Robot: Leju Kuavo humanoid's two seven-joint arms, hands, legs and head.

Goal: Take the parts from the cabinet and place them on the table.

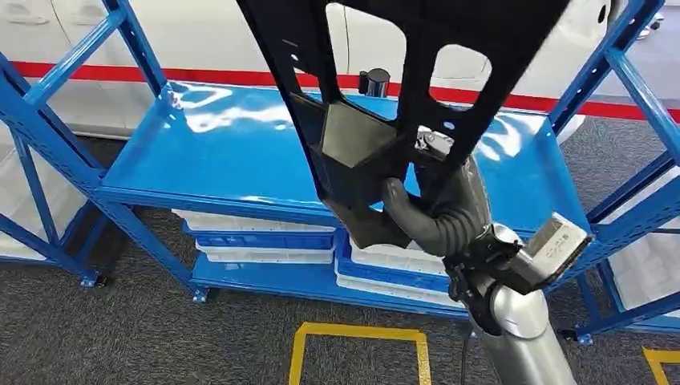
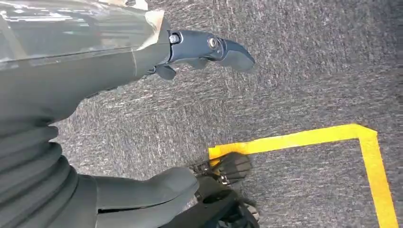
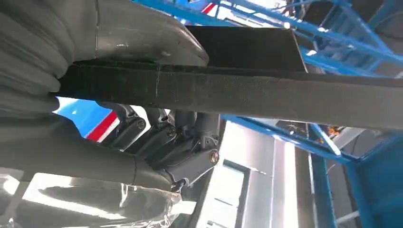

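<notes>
Head view: your right hand [image 1: 429,212] grips the lower end of a large black panel part [image 1: 401,64], which rises from the hand, in front of the blue cabinet shelf [image 1: 216,152]; white trays [image 1: 257,241] are stacked below that shelf. Left wrist view: your left hand [image 2: 204,50] hangs with fingers apart, holding nothing, over grey carpet near the yellow floor tape [image 2: 294,138]. Right wrist view: the part's edge [image 3: 237,92] lies clamped between thumb [image 3: 142,33] and fingers [image 3: 185,142].
</notes>
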